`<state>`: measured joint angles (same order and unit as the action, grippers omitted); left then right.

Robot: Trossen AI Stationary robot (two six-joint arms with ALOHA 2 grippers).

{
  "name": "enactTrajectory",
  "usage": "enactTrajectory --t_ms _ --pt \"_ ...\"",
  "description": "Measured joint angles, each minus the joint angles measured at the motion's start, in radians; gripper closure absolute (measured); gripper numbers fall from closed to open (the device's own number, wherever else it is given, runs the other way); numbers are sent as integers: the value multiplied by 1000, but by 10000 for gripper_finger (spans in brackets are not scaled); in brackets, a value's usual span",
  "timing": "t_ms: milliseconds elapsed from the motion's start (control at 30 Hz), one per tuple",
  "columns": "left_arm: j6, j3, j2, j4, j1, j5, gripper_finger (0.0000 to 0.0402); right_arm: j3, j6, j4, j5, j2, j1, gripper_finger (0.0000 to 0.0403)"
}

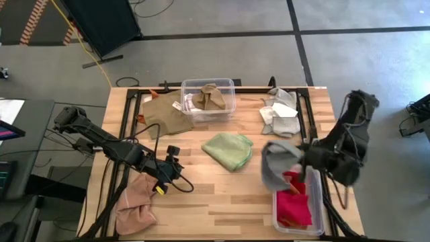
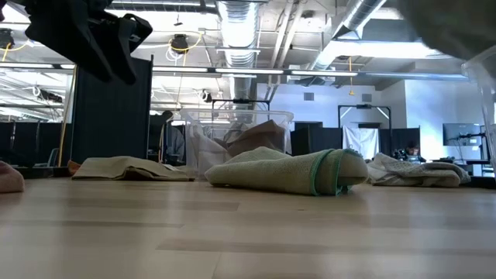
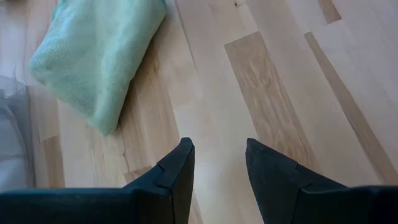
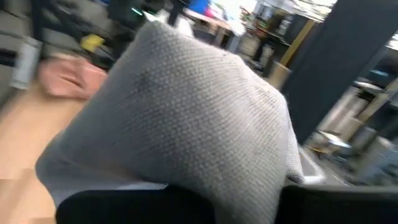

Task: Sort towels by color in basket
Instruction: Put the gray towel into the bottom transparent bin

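Right gripper point(image 1: 301, 158): clamped on a grey towel point(image 1: 277, 163), held in the air beside the clear bin point(image 1: 321, 218) with the red towels point(image 1: 293, 200).
Left gripper point(image 1: 176, 163): fingers apart, empty, above bare table point(image 1: 222, 202) near the light green towel point(image 1: 228, 149).
Far bin point(image 1: 228, 85): holds a tan towel point(image 1: 208, 98).
Pink towel point(image 1: 136, 202): lies at the near left edge.
White and grey towels point(image 1: 279, 113): heaped at the far right.
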<state>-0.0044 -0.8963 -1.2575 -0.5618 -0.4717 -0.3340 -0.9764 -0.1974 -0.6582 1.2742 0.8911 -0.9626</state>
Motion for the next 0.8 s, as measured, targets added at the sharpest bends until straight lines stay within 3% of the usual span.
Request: enactTrajectory --t_ms 233,433,633,800 --pt "14 0 0 3 0 -21 262 0 168 45 -195 -9 298 367" --pt "40 0 0 33 1 -23 262 0 376 258 -447 11 497 367" --pt "64 0 0 55 1 -22 262 0 457 321 -473 9 589 367" --pt "64 0 0 55 1 -22 262 -16 428 293 -484 -2 567 367"
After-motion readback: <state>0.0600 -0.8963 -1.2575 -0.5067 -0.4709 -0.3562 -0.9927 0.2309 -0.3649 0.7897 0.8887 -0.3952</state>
